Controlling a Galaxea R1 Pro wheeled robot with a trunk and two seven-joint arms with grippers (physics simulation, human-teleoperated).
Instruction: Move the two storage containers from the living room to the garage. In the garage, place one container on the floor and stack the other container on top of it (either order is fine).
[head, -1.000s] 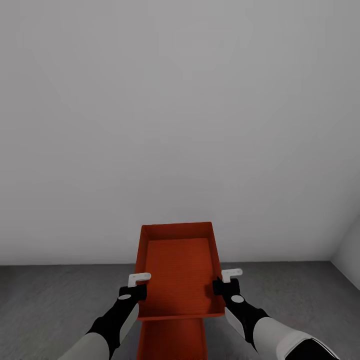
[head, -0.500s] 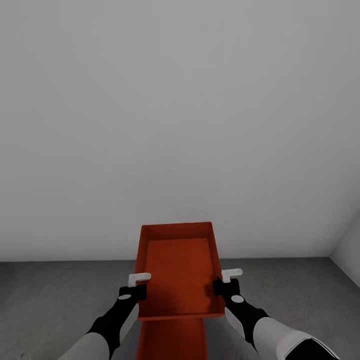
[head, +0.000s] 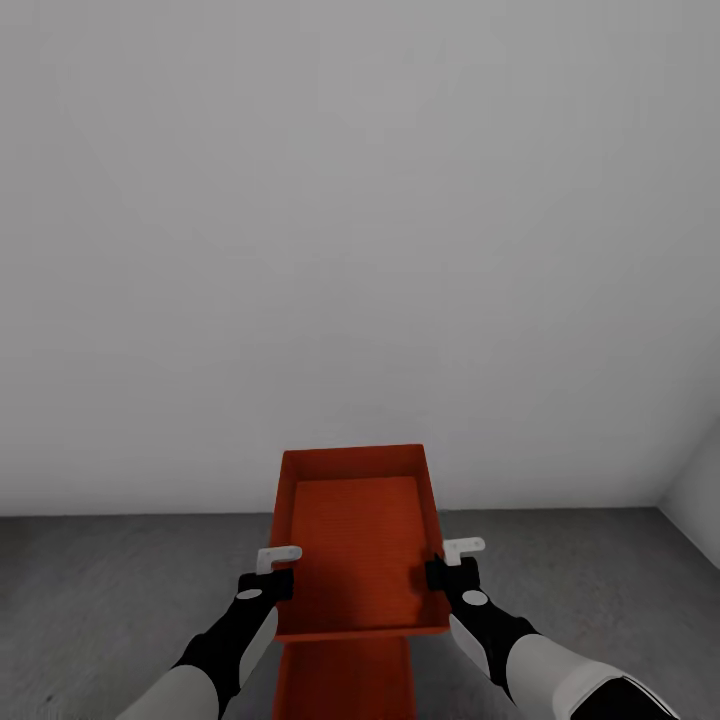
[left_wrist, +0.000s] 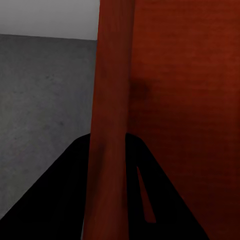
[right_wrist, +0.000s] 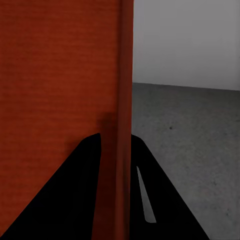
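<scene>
Orange-red upper container (head: 358, 540): long axis pointing away toward white wall (head: 360, 250); level
Left tool (head: 279, 567): clamped on its left side wall
Right tool (head: 447, 560): clamped on its right side wall
Lower container (head: 345, 680): directly beneath; on grey floor (head: 100, 600)

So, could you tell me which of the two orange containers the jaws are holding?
The upper container, gripped on its side walls by both grippers; the lower container lies below it, ungripped.

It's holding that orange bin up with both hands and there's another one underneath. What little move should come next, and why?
Probably a slow, straight lowering. The left hand and right hand each pinch a side wall of the upper bin, which sits raised above the lower bin on the grey floor, roughly in line with it, so it can settle on top.
</scene>
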